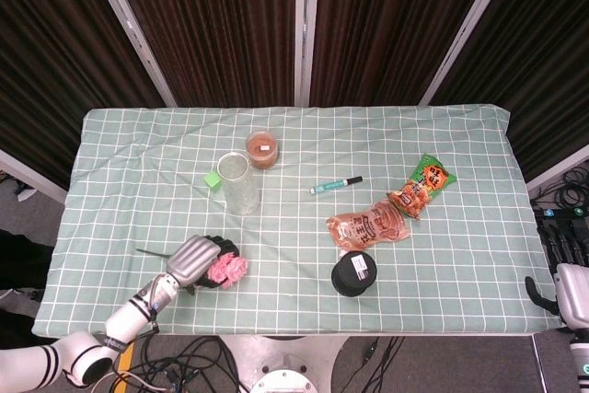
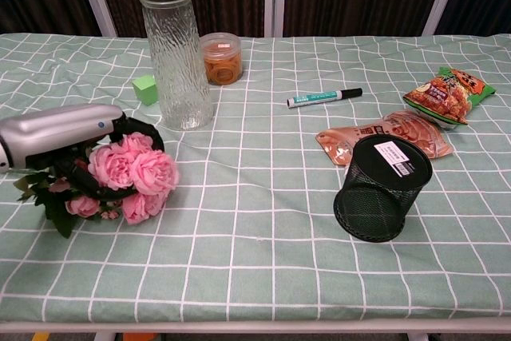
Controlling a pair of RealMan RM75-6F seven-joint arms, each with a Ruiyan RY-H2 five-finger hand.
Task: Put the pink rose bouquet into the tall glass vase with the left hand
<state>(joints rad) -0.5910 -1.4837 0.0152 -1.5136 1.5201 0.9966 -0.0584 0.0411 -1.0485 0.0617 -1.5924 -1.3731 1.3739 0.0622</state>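
Under left hand (image 2: 68,137): rose bouquet (image 2: 120,177), gripped.

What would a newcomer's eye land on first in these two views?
First, the pink rose bouquet at the table's near-left, gripped by the silver left robot hand. Next, the tall glass vase standing upright and empty just behind it, then the black mesh cup upside down at the near-right.

silver left hand (image 2: 60,129): wrist cut off by chest view's left edge; fingers mostly buried among the pink rose bouquet (image 2: 120,177), so their hold cannot be made out | bouquet stems: sticking out to the left from under hand | white right hand (image 1: 571,294): cropped at head view's right edge; fingers unreadable
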